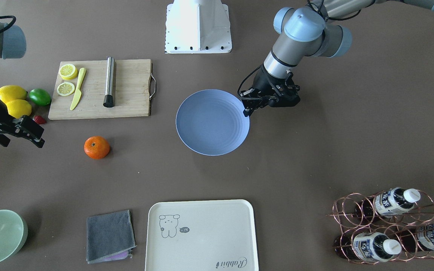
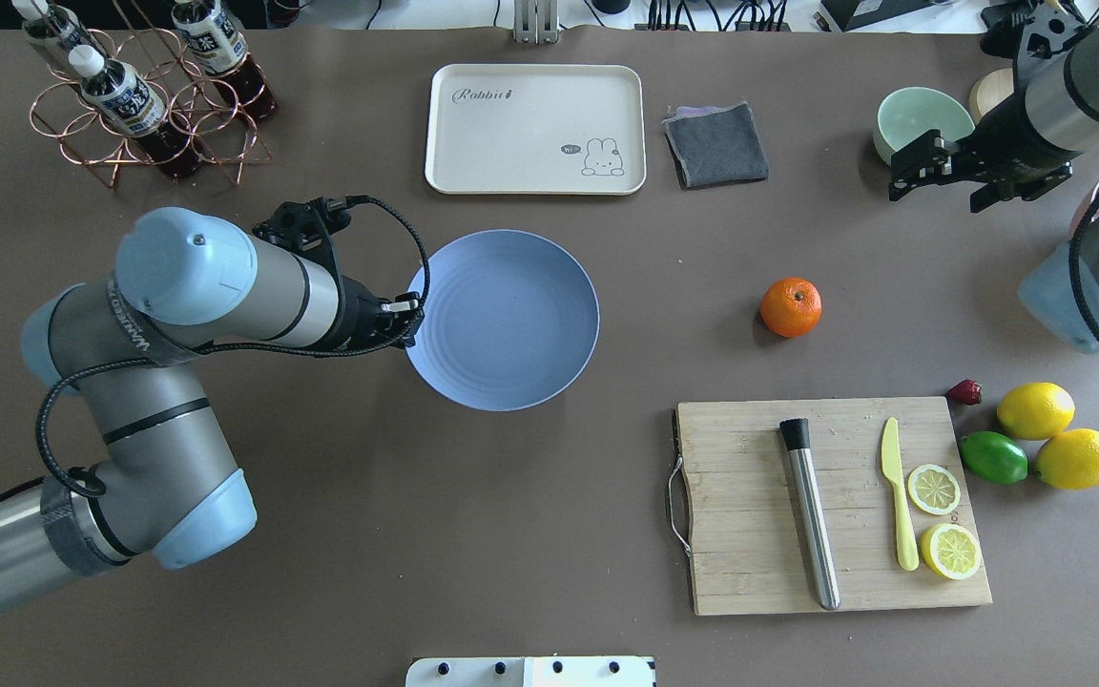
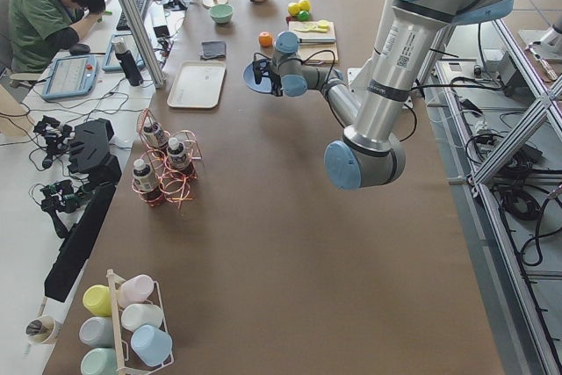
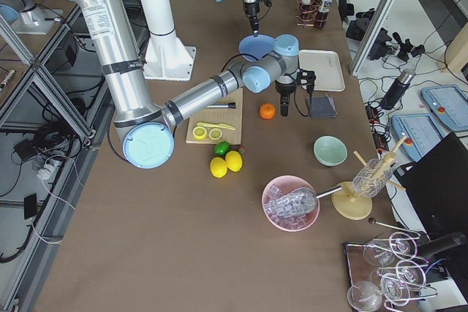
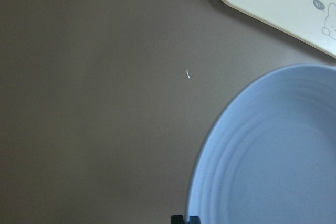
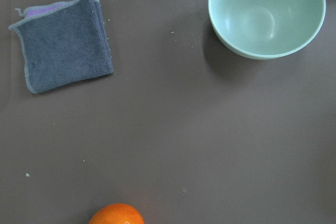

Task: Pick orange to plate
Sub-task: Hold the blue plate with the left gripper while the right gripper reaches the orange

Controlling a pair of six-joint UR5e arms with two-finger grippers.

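The orange (image 1: 97, 147) (image 2: 791, 306) lies alone on the brown table between the cutting board and the grey cloth. Only its top shows at the bottom edge of the right wrist view (image 6: 116, 214). The periwinkle plate (image 1: 212, 122) (image 2: 502, 320) (image 5: 273, 156) is held bare above mid-table. My left gripper (image 1: 247, 110) (image 2: 411, 310) is shut, its tips holding the plate's rim on the left-arm side. My right gripper (image 1: 17, 138) (image 2: 936, 181) hangs open above the table, off to the side of the orange toward the green bowl, holding nothing.
A cutting board (image 2: 831, 501) carries a metal muddler, a yellow knife and lemon slices. Two lemons (image 2: 1036, 410), a lime (image 2: 993, 456) and a strawberry lie beside it. A cream tray (image 2: 535, 129), grey cloth (image 2: 715, 143), green bowl (image 2: 922, 119) and bottle rack (image 2: 144, 100) line the far side.
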